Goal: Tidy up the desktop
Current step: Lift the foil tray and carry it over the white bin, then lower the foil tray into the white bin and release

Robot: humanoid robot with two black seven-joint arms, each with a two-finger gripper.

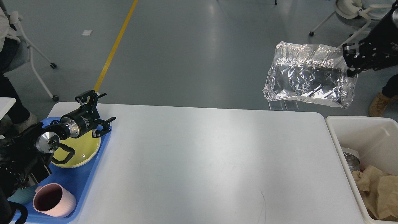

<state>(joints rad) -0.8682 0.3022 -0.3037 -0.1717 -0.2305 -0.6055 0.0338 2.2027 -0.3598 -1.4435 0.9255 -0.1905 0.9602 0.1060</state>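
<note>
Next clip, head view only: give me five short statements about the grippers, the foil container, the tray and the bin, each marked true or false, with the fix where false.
1. The right gripper holds the crumpled silver foil container in the air, clear of the large white desktop. True.
2. The left gripper is shut on the yellow round plate. False: its fingers are spread and hold nothing.
3. A pink cup stands on the blue rectangular plastic tray. True.
4. The cream-white deep plastic bin is empty. False: crumpled brown paper lies in it.
5. The foil container rests on the tray. False: it hangs from the right gripper.
</note>
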